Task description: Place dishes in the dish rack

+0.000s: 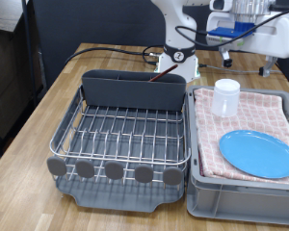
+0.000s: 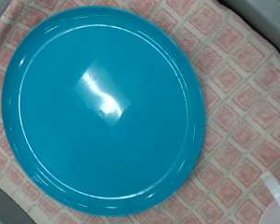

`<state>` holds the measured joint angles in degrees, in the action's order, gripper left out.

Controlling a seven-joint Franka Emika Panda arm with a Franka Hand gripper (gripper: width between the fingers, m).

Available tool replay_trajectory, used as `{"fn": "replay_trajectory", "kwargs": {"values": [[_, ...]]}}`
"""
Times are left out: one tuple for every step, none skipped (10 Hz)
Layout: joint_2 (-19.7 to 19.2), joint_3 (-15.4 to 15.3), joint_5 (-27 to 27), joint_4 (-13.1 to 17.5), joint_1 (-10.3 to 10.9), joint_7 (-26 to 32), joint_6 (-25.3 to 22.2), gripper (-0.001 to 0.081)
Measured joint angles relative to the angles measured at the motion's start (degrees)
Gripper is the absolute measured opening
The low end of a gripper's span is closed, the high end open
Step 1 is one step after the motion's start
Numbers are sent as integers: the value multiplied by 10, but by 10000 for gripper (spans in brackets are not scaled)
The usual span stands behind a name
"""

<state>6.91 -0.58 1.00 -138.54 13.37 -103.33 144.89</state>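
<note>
The bright-blue plate [image 1: 258, 153] lies flat on the pink checked cloth in the grey bin, at the exterior view's right. It fills the wrist view [image 2: 103, 103], seen from straight above. The white cup [image 1: 225, 97] stands upright on the same cloth, behind the plate. The silver wire dish rack [image 1: 125, 135] on its dark grey tray stands to the left, and its wires hold no dishes. A thin reddish-brown piece [image 1: 164, 77], apparently the wooden spoon, sticks up from the dark grey utensil box [image 1: 130, 89]. My fingers show only in the exterior view.
The grey plastic bin [image 1: 243, 197] touches the rack's right side. Round grey discs [image 1: 114, 170] line the rack's near edge. The robot base and black cables [image 1: 173, 53] stand behind the rack. White arm parts [image 1: 255, 29] hang above the bin's far end.
</note>
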Motion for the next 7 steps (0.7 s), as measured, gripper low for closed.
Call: {"fn": "replay_trajectory", "kwargs": {"values": [[-16, 2, 29, -8, 0, 38, 38, 803], [-33, 3, 62, -16, 0, 78, 76, 803], [-49, 2, 89, -20, 0, 105, 95, 803], [-62, 1, 103, -18, 0, 120, 110, 803], [-61, 1, 100, -18, 0, 118, 109, 803], [-61, 0, 120, -19, 0, 137, 113, 803], [-62, -3, 161, -22, 0, 180, 122, 803]]}}
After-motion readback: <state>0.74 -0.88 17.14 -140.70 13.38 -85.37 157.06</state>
